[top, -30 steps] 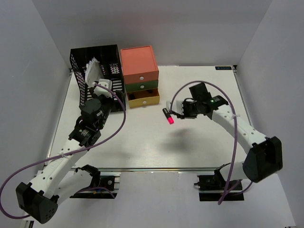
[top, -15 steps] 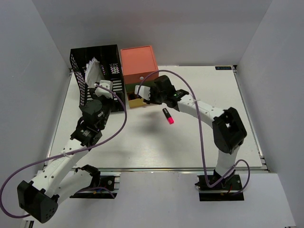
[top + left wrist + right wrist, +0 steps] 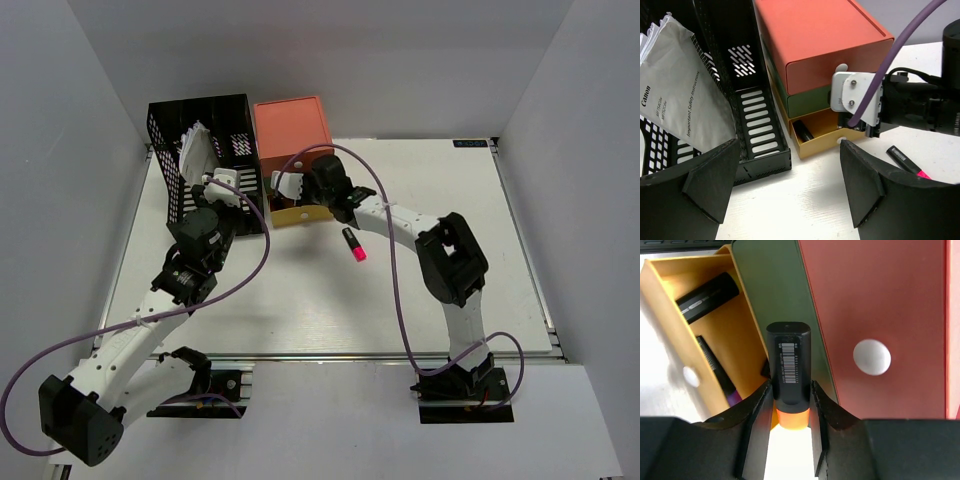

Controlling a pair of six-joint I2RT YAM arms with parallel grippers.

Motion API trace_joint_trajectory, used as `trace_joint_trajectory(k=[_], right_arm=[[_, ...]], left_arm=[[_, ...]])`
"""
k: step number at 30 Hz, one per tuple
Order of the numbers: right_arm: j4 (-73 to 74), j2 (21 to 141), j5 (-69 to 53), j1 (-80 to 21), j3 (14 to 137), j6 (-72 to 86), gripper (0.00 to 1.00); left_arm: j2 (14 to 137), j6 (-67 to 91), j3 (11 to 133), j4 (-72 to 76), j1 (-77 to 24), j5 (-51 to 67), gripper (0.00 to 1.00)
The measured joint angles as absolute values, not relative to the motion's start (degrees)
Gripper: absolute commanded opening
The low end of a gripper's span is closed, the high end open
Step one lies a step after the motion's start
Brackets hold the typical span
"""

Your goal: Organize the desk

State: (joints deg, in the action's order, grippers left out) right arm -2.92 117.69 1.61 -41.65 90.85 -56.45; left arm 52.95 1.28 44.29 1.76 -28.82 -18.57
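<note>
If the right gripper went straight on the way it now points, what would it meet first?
Probably the green drawer front: the marker in the right gripper lines up with its edge, beside the open yellow drawer. Depth is unclear.

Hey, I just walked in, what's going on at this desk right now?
The robot is tidying the desk. Its right tool grips an orange highlighter above the open yellow drawer at the bottom of the small drawer unit, which already holds a few pens. The left tool hangs open and empty in front of the black mesh file rack with papers in it. A pink highlighter lies loose on the desk.
</note>
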Motion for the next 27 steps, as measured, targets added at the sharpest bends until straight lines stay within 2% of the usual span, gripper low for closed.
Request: trace_joint_trajectory(k=[3, 4, 6, 7, 9, 11, 12, 13, 20, 23, 24, 27], right_arm=[[-4.05, 118.63, 2.24, -41.76, 91.13, -56.66, 0.08], [-4.16, 118.96, 2.44, -41.82, 91.22, -56.82, 0.17], [-4.45, 119.52, 2.87, -41.87, 91.31, -57.08, 0.22], [-4.45, 119.77, 3.07, -41.91, 91.31, -57.19, 0.29], [-4.54, 120.31, 3.51, -41.98, 91.37, -57.28, 0.35], [-4.58, 120.95, 4.1, -42.04, 91.53, -57.45, 0.45], [-4.56, 121.27, 4.21, -42.09, 91.66, -57.41, 0.45], [-4.54, 121.58, 4.4, -42.11, 91.72, -57.45, 0.49], [-4.01, 122.32, 4.8, -42.13, 92.25, -57.19, 0.51], [-3.49, 122.3, 4.56, -42.13, 92.47, -56.21, 0.49], [-3.16, 122.13, 4.34, -42.13, 92.47, -55.64, 0.49], [-2.17, 120.36, 3.66, -42.06, 91.68, -54.33, 0.51]], left_arm=[[52.97, 1.3, 44.29, 1.74, -28.82, -18.28, 0.9], [52.97, 1.28, 44.29, 1.74, -28.82, -18.2, 0.9], [52.97, 1.28, 44.29, 1.76, -28.82, -18.06, 0.9], [52.97, 1.3, 44.29, 1.76, -28.82, -18.0, 0.9], [52.97, 1.3, 44.29, 1.76, -28.82, -17.93, 0.9], [52.97, 1.3, 44.29, 1.76, -28.82, -17.67, 0.9], [52.97, 1.3, 44.27, 1.76, -28.82, -17.47, 0.9], [52.97, 1.3, 44.27, 1.83, -28.82, -17.15, 0.9], [52.75, 1.39, 41.58, 5.06, -28.82, -12.14, 0.84], [52.71, 1.74, 40.36, 6.42, -28.82, -9.21, 0.72], [52.71, 1.87, 39.97, 6.96, -28.82, -8.19, 0.64], [53.04, 2.46, 39.62, 8.27, -28.82, -4.78, 0.59]])
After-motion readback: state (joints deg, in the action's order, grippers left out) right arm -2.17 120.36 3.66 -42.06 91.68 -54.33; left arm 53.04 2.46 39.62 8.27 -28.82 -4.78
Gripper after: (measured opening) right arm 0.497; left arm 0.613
